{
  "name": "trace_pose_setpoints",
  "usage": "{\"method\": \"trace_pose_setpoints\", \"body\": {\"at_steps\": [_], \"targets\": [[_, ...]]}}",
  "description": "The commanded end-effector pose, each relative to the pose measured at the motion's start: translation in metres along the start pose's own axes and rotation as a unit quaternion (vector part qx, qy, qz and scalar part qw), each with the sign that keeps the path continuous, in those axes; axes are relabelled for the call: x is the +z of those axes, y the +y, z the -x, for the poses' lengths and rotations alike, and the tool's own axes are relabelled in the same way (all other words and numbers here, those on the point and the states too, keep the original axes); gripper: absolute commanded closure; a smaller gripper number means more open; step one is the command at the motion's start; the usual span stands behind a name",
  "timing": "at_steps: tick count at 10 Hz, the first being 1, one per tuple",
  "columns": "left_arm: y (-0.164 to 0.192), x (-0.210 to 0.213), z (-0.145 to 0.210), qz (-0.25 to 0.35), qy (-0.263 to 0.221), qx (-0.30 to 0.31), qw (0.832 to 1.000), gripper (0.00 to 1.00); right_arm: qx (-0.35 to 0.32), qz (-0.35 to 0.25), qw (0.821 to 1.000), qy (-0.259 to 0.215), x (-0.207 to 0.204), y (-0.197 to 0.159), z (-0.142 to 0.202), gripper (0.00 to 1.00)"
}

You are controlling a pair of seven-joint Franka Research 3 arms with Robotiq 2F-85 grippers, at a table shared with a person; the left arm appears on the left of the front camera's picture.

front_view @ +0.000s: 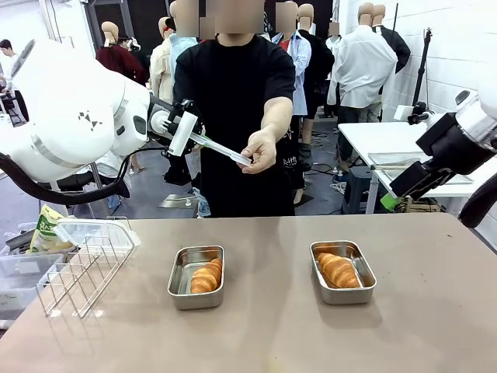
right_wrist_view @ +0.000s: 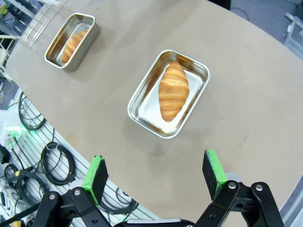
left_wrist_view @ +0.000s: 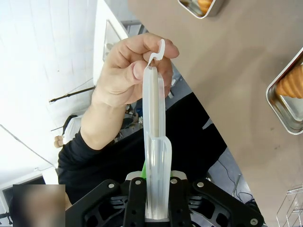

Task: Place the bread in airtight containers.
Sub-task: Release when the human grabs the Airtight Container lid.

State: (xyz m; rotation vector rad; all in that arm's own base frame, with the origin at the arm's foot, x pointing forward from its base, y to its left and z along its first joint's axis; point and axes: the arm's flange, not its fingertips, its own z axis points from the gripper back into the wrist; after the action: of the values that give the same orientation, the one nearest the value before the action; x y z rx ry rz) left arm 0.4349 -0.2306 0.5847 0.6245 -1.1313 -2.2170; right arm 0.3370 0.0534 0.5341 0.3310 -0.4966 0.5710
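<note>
Nearest on the table (front_view: pixel 256 342) sat the two steel pans, well apart. The left pan (front_view: pixel 196 277) and the right pan (front_view: pixel 342 271) each had one glossy roll lying inside: the left roll (front_view: pixel 206 276) and the right roll (front_view: pixel 338 270). Neither pan had a lid on, so the bread looked placed and the sealing not yet done.

The rolls looked light, soft and flaky, and a firm pinch would likely crush them. They were best left where they lay. The pans looked stiff and smooth, so they might slide under a push.

The wire rack (front_view: pixel 81 272) stood at the table's left edge, with a printed bag (front_view: pixel 46 227) behind it.

Higher up on the right, the right gripper (right_wrist_view: pixel 155 170) hovered to the right of and behind the right pan with its jaws spread wide and nothing between the green pads.

Farther off, the left gripper (left_wrist_view: pixel 156 189) was clenched on one end of a clear lid (left_wrist_view: pixel 154 118), seen edge-on. The person's hand (left_wrist_view: pixel 128 71) pinched the opposite end by its tab, so both held it at once.

The lid seemed thin, light, slick and a little bendy. It was best gripped at the thick rim and squarely, so it would neither twist nor slip.
</note>
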Motion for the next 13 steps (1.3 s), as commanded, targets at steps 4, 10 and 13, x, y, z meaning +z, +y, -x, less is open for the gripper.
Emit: {"method": "trace_pose_setpoints", "body": {"at_steps": [4,10,13], "targets": [[0.0025,0.0022,0.0011,-0.002,0.002,-0.002,1.000,1.00,-0.002,-0.007,1.000,-0.002,-0.0010,-0.0002,0.0001,0.00],[-0.0008,0.0025,0.0009,-0.015,0.000,-0.022,1.000,0.59,-0.002,-0.007,1.000,-0.002,-0.0010,-0.0002,0.0001,0.00],[0.0010,0.0008,0.0048,-0.014,-0.006,-0.028,0.999,0.00,-0.002,-0.007,1.000,-0.002,-0.0010,-0.0002,0.0001,0.00]]}}
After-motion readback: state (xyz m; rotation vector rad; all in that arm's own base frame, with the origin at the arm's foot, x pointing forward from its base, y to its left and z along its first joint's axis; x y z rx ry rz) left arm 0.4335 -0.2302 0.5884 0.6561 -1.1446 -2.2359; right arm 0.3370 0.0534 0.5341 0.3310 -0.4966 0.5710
